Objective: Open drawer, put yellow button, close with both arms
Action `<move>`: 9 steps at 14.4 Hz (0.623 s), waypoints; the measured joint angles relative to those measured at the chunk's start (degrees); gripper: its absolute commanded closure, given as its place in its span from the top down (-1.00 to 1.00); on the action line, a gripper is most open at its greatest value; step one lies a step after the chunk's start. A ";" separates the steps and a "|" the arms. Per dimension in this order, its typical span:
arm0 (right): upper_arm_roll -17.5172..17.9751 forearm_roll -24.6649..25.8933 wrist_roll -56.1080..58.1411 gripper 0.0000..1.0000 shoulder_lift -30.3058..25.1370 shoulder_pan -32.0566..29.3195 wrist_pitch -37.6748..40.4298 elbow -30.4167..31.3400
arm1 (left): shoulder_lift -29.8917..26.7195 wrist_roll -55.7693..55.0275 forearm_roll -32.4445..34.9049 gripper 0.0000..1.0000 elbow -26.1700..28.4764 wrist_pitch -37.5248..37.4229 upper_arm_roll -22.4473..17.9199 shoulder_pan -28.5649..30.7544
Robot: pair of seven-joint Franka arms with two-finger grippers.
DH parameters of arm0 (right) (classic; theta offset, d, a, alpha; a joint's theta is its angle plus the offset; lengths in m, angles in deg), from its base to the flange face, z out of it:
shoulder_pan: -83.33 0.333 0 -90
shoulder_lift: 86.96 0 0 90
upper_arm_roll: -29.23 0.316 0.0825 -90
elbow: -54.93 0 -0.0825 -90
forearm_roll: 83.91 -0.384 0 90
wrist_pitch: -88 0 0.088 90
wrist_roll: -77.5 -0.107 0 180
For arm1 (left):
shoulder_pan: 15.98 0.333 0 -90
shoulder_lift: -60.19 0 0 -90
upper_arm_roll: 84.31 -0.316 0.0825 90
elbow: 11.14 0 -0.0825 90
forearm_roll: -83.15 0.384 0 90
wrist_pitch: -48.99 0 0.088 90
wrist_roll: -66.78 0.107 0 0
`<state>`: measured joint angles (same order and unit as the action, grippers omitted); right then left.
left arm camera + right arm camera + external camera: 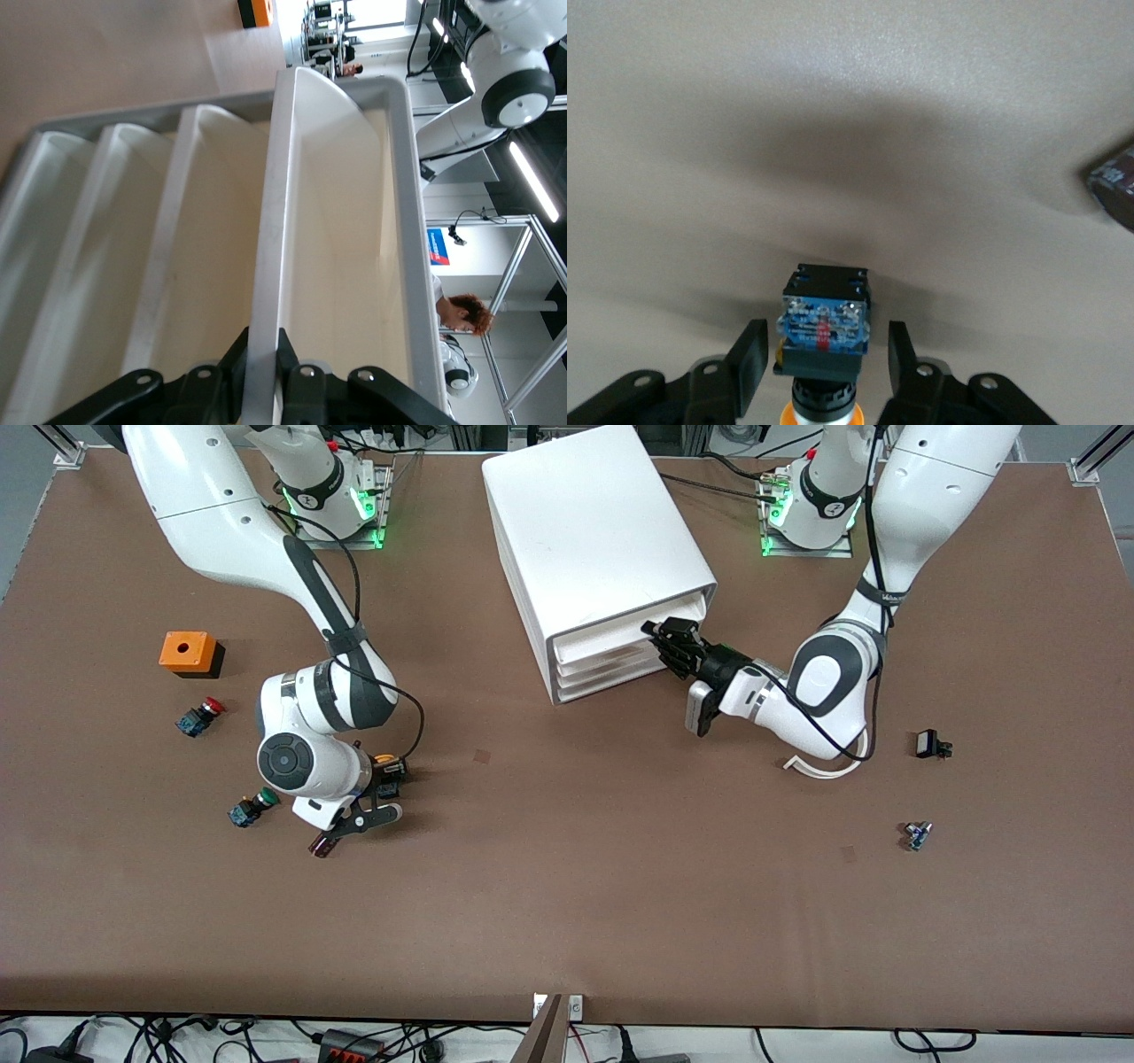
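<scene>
Found yellow button [386, 762] lying on its side on the table [567, 921], toward the right arm's end, nearer the front camera than the cabinet [594, 531] and well apart from it. Noted right gripper [390, 772] down at the table with fingers [749, 363] apart, straddling the button's blue-grey body [824, 323]; saw a thin gap on each side, so no grip yet.

Found left gripper [669, 642] clamped on the front lip of the top drawer [611, 646], fingers pinched together over the thin wall [263, 354]. Could not tell how far out the drawer stood.

Judged step in hand: securing the button. Advised closing squarely on the flat sides of the body, not on the round cap, and lifting straight up before travelling.

Edges and room:
- Saw a small dark piece [321, 846] just beside the right wrist; judged a low sweep likely to knock it.
- Saw green button [252, 806] near, red button [202, 716] and orange box [188, 651] farther from the camera; judged none in the line to the cabinet.
- Judged bare table between button and cabinet ample for the carry.
- Judged the thin drawer lip prone to slip; advised a straight pull.
</scene>
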<state>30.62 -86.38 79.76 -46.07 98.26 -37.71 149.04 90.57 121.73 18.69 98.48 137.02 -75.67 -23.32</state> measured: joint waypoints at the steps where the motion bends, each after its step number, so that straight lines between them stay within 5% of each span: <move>1: 0.03 0.00 0.00 -0.04 0.06 0.00 0.00 0.00 | 0.88 0.00 0.00 -0.95 -1.27 0.00 -0.10 0.65; 4: 0.03 0.00 0.00 -0.63 0.16 0.00 0.00 0.00 | 3.87 -0.06 0.00 -0.88 -6.27 -0.18 -0.31 2.69; 6: 0.03 0.00 0.00 -0.83 0.15 0.00 -0.02 -0.19 | 5.83 -0.13 0.04 -0.69 -9.92 -0.47 -1.12 3.42; 7: 0.03 0.00 0.00 -0.85 0.15 0.00 -0.07 -0.49 | 6.60 -0.19 0.27 -0.19 -11.56 -0.55 -1.41 3.59; 8: 0.03 0.00 0.01 -0.86 0.12 0.00 -0.18 -1.11 | 7.17 -0.19 0.52 0.99 -12.78 -0.37 -1.68 3.61; 9: 0.03 0.00 0.04 -0.87 0.06 0.00 -0.26 -2.23 | 7.54 -0.13 0.60 1.00 -13.52 -0.26 -1.87 3.61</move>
<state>30.65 -86.38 79.80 -46.01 98.25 -37.96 146.81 98.11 121.60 19.29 84.96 136.76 -77.54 -19.71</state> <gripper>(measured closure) 0.568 0.846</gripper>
